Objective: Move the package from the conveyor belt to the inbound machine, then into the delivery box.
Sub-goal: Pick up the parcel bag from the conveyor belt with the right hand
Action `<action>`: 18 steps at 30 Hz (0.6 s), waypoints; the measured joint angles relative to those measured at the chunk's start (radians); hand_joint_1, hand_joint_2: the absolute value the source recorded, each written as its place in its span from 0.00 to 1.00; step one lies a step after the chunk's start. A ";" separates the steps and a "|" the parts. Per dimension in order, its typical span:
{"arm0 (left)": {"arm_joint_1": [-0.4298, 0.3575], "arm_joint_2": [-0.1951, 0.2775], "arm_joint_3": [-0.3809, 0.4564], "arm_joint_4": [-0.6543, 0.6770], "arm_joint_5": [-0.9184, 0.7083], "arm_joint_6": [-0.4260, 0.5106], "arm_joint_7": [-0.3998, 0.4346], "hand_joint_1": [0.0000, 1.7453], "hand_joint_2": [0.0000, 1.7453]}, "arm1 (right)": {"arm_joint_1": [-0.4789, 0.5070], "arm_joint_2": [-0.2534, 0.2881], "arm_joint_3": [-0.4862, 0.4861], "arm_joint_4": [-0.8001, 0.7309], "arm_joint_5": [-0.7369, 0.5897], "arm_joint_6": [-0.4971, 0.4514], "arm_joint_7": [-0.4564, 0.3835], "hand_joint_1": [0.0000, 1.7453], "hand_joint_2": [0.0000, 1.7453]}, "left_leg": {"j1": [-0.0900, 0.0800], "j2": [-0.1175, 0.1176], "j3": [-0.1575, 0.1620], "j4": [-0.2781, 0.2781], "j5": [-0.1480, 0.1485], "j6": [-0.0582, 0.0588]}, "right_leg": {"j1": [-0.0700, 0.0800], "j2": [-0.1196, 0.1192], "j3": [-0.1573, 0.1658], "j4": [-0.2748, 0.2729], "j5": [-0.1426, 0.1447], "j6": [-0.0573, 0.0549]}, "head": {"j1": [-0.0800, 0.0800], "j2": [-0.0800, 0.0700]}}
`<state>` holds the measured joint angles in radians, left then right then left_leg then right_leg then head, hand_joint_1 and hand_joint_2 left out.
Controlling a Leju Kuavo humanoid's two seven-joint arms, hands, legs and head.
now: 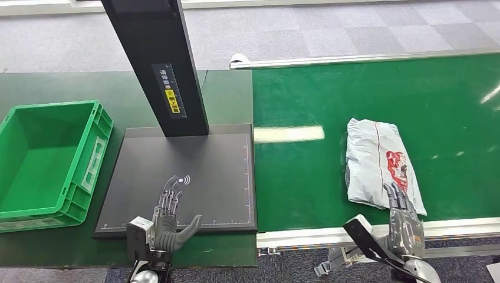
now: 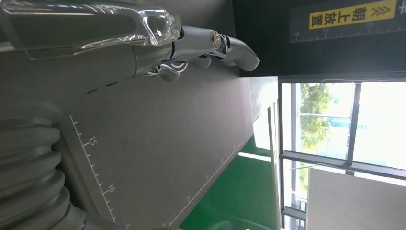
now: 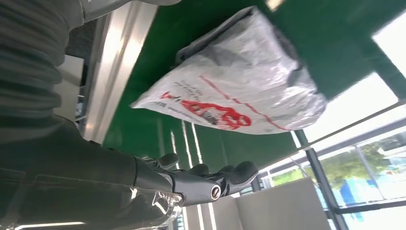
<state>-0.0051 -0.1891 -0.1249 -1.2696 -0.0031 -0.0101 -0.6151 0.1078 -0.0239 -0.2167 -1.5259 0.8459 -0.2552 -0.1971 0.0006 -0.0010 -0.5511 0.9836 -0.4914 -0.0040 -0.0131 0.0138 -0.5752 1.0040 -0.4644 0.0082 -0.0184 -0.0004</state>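
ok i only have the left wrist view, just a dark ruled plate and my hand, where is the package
Observer: The package, a white plastic mailer with red print, lies flat on the green conveyor belt, to the right of the scanner plate.
Operator: is the right hand on it
Observer: The right hand is at the package's near edge, fingers extended toward it. The right wrist view shows a gap, so nothing is held.
Operator: and the box
Observer: The green delivery box sits left of the plate, with nothing visible inside.
Operator: my left hand holding anything
Observer: No. The left hand is over the plate's near edge, fingers apart.
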 joint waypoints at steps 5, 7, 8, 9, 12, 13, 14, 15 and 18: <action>-0.001 -0.001 -0.009 0.007 0.002 -0.001 0.002 0.00 1.00 | -0.014 0.000 -0.091 0.041 -0.043 0.057 -0.028 0.00 1.00 | 0.000 0.001 0.000 0.000 0.000 0.000 | 0.000 0.000 0.000 0.000 0.000 0.000 | 0.000 0.000; -0.002 -0.001 -0.013 0.010 0.004 0.000 0.002 0.00 1.00 | -0.032 -0.001 -0.112 0.076 -0.048 0.068 -0.031 0.00 1.00 | 0.000 0.001 0.000 0.000 0.000 0.000 | 0.000 0.000 0.001 0.000 0.000 0.000 | 0.000 0.000; -0.002 -0.001 -0.016 0.011 0.004 0.000 0.002 0.00 1.00 | -0.040 -0.001 -0.121 0.092 -0.049 0.069 -0.031 0.00 1.00 | 0.000 0.001 0.000 0.000 0.000 0.000 | 0.000 0.000 0.001 0.000 0.000 0.000 | 0.000 0.000; -0.002 -0.001 -0.019 0.011 0.005 0.000 0.002 0.00 1.00 | -0.047 -0.002 -0.128 0.106 -0.049 0.070 -0.031 0.00 1.00 | 0.000 0.001 0.000 0.000 0.000 0.000 | 0.000 0.000 0.001 0.000 0.000 0.000 | 0.000 0.000; -0.002 -0.001 -0.022 0.011 0.005 0.000 0.002 0.00 1.00 | -0.060 -0.002 -0.142 0.135 -0.048 0.072 -0.031 0.00 1.00 | 0.000 0.001 0.000 0.000 0.000 0.000 | 0.000 0.000 0.001 0.000 0.000 0.000 | 0.000 0.000; -0.002 -0.001 -0.023 0.011 0.005 0.000 0.002 0.00 1.00 | -0.063 -0.002 -0.146 0.142 -0.047 0.072 -0.031 0.00 1.00 | 0.000 0.001 0.000 0.000 0.000 0.000 | 0.000 0.000 0.001 0.000 0.000 0.000 | 0.000 0.000; -0.002 -0.001 -0.024 0.011 0.005 0.000 0.002 0.00 1.00 | -0.067 -0.002 -0.149 0.149 -0.046 0.072 -0.031 0.00 1.00 | 0.000 0.001 0.000 0.000 0.000 0.000 | 0.000 0.000 0.000 0.000 0.000 0.000 | 0.000 0.000; -0.002 -0.001 -0.024 0.011 0.005 0.000 0.002 0.00 1.00 | -0.071 -0.002 -0.152 0.155 -0.043 0.071 -0.031 0.00 1.00 | 0.000 0.001 0.000 0.000 0.000 0.000 | 0.000 0.000 0.000 0.000 0.000 0.000 | 0.000 0.000; -0.002 -0.001 -0.027 0.012 0.006 0.000 0.002 0.00 1.00 | -0.087 -0.006 -0.158 0.174 -0.046 0.076 -0.035 0.00 1.00 | 0.000 0.001 0.000 0.000 0.000 0.000 | 0.000 0.000 0.000 0.000 0.000 0.000 | 0.000 0.000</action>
<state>-0.0070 -0.1898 -0.1517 -1.2577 0.0025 -0.0104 -0.6130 0.0208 -0.0303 -0.3745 -1.3516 0.8003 -0.1787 -0.2320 0.0005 -0.0004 -0.5509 0.9836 -0.4913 -0.0039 -0.0132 0.0140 -0.5747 1.0041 -0.4643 0.0082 -0.0185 -0.0004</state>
